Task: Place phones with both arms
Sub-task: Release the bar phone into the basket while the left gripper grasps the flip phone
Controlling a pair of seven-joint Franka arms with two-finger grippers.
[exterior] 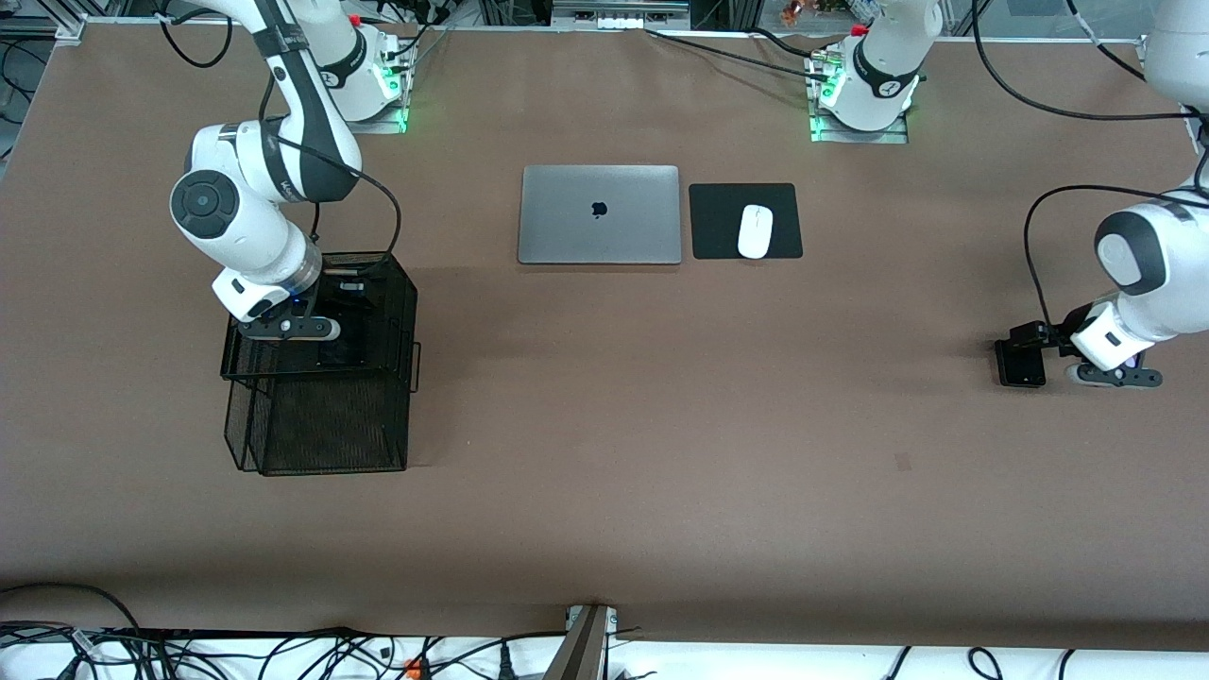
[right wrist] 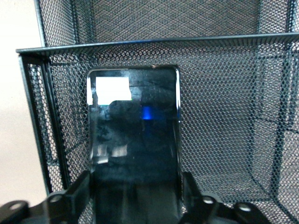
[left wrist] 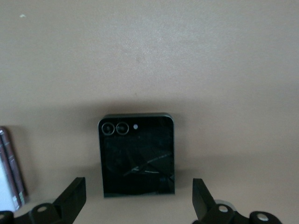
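The small squarish black phone (exterior: pixel 1020 365) lies flat on the table at the left arm's end. My left gripper (exterior: pixel 1032 346) is low beside it and open. In the left wrist view the phone (left wrist: pixel 137 156) lies just ahead of the gap of my left gripper (left wrist: pixel 138 193), untouched. The edge of the pale lavender phone (left wrist: pixel 11 171) shows beside it. My right gripper (exterior: pixel 338 300) is inside the black mesh basket (exterior: pixel 316 420), opening around the long black phone (right wrist: pixel 134 140). In the right wrist view my right gripper (right wrist: pixel 135 189) is opening at the phone's two long sides.
A closed grey laptop (exterior: pixel 599 214) and a white mouse (exterior: pixel 755 230) on a black pad (exterior: pixel 718 222) lie at the table's middle, toward the robots' bases. The basket's mesh walls (right wrist: pixel 233 140) surround the right gripper.
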